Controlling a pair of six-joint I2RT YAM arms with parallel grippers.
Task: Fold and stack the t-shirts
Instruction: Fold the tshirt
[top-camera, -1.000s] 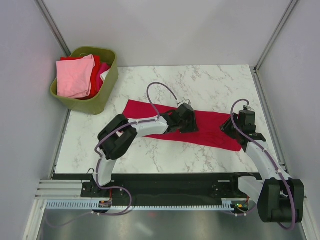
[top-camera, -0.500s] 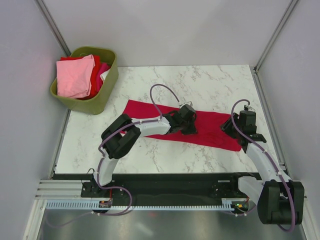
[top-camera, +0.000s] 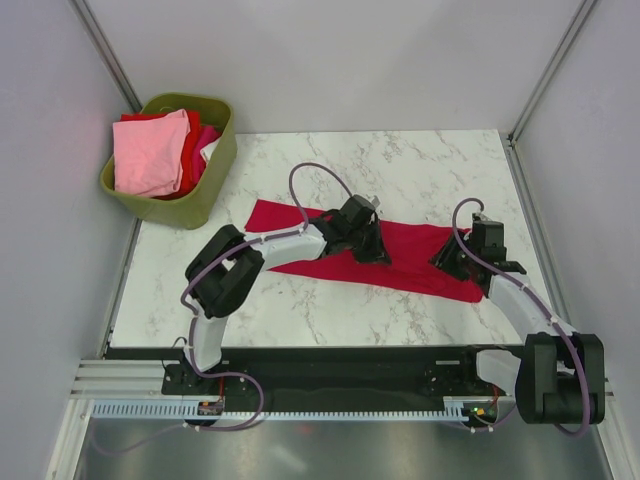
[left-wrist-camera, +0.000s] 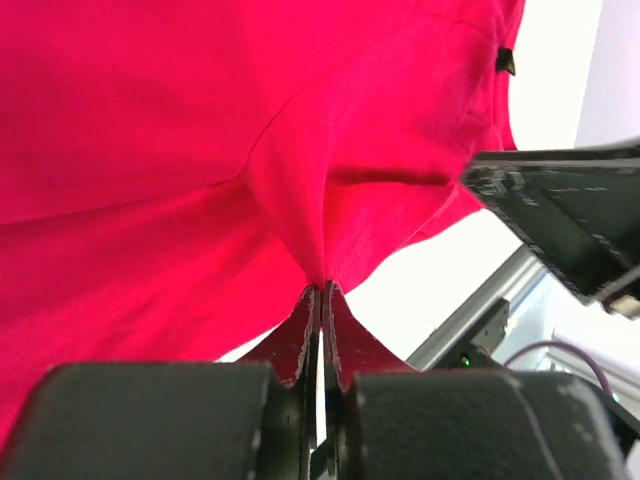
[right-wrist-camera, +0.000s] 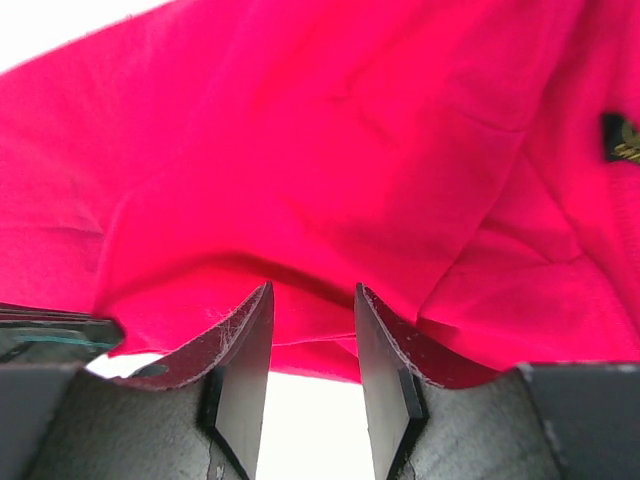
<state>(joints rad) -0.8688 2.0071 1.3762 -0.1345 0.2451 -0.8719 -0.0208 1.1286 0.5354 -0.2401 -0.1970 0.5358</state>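
**A:** Start nearest the arm bases. What does each pincer have?

**B:** The left gripper is pressed fully together on a raised ridge of the crimson red cloth t-shirt, and the fabric peaks into its jaws like a tent. The right gripper stands roughly half apart. The shirt's hem lies just past its tips, and I see nothing clamped there.

**A:** Where is that shirt in relation to the olive-green plastic basket?

**B:** To the right of the basket and nearer than it, spread as a long slanted band on the white marble table. The left pinch sits about mid-band. The right gripper is at the end farthest from the basket, close to the small dark neck label.

**A:** So how should this fold go?

**B:** As I judge it, the right gripper should slide onto the hem and close before anything lifts. Then both should rise together and level, keeping the cloth lightly taut between them. They should stay low, so the free half drapes over and does not drag. A one-sided pull would likely bunch the band or skew the fold line.

**A:** And farther back?

**B:** Inside the basket a light pink cloth t-shirt lies on top, with magenta cloth beside it, neither yet folded.
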